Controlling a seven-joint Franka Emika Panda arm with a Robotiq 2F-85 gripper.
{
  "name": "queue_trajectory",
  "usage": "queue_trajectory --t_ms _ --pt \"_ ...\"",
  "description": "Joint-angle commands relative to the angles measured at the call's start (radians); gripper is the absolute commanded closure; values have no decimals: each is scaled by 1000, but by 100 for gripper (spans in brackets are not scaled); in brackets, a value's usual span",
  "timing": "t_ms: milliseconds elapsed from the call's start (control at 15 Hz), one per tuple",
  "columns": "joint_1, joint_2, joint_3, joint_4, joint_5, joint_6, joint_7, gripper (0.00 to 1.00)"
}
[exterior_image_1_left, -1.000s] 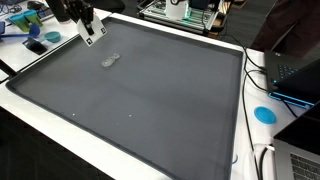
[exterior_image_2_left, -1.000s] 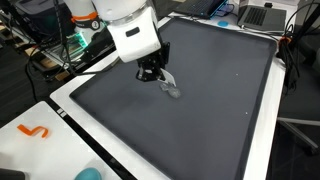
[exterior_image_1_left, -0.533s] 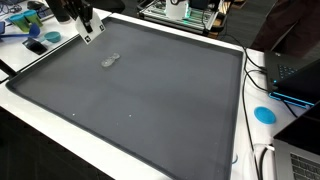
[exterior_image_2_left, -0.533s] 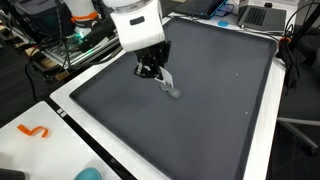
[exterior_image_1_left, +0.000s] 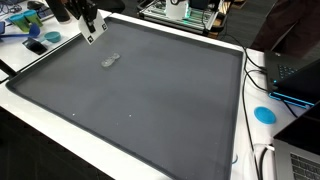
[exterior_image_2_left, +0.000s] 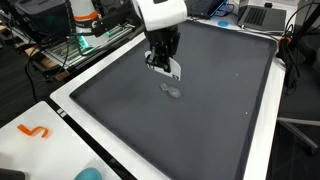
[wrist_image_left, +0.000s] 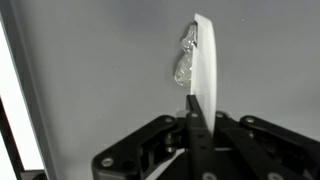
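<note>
Pincer (exterior_image_2_left: 164, 67) risen with white strip (wrist_image_left: 204, 65), crumpled silvery scrap (exterior_image_2_left: 171, 91) on mat (exterior_image_2_left: 205, 125)

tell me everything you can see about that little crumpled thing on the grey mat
The crumpled scrap is small, shiny and silvery-clear, like crinkled foil or plastic wrap; which, I cannot tell. Longish with two lumps, it lies flat on the dark grey mat, away from the corners. Only the mat touches it. The hand hangs above it, shut on a thin white card, and both exterior views show a gap between card and scrap.
</note>
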Motion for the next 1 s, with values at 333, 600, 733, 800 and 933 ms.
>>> queue_trajectory --t_ms 333,600,733,800,933 --pt "64 -47 2 -12 -80 -45 78 99" --pt "95 -53 2 -10 -117 -52 160 99" --pt "112 -54 4 -8 -136 -58 205 99" --pt "121 -54 6 -7 -145 -59 225 99" --pt "138 -56 10 -5 -162 -61 273 99"
